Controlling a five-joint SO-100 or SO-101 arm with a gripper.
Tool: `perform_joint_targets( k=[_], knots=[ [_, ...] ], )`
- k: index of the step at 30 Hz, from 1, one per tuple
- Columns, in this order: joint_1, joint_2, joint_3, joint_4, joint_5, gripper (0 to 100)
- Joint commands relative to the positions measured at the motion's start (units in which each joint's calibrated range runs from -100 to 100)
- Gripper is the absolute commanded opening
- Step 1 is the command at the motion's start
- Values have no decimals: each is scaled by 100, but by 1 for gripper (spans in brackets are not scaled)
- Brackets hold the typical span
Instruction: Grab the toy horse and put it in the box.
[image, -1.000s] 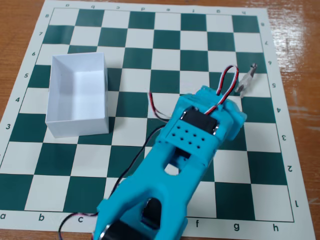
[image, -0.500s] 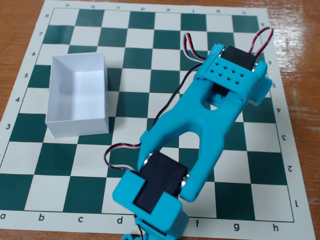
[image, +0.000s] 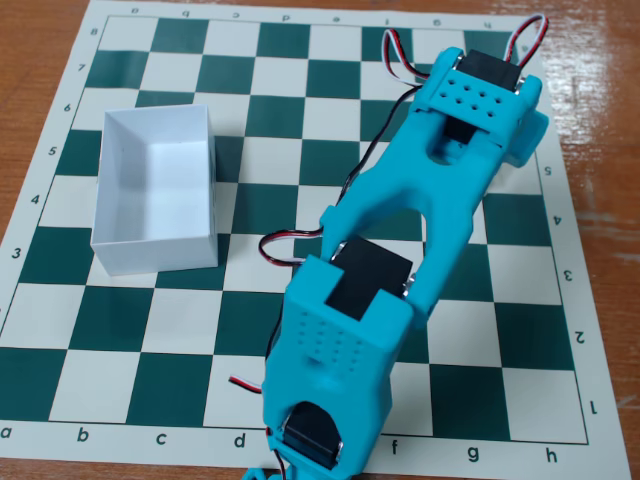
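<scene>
Your blue arm (image: 420, 220) stretches from the bottom of the fixed view up toward one o'clock across the chessboard (image: 180, 330), and its own body covers the gripper, so you cannot tell whether the fingers are apart or together. The horse is hidden too. The white box (image: 155, 190) (open-topped) sits at nine o'clock, well apart from the arm.

Matt white cardboard box (image: 155, 190); smooth turquoise plastic arm (image: 420, 210); wooden table (image: 30, 40)
</scene>
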Motion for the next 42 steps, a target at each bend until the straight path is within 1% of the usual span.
perform_joint_targets(
  k=[1,5,7,11,18,31,42],
  knots=[
    [1,164,-351,-326,34,15],
    [79,482,-360,-957,38,20],
    [94,651,-424,-1148,58,21],
    [101,996,-779,-1156,53,21],
    [258,1323,-843,-1223,58,21],
    [394,1943,-852,-1970,82,20],
    [244,2314,-852,-2294,82,20]
  ],
)
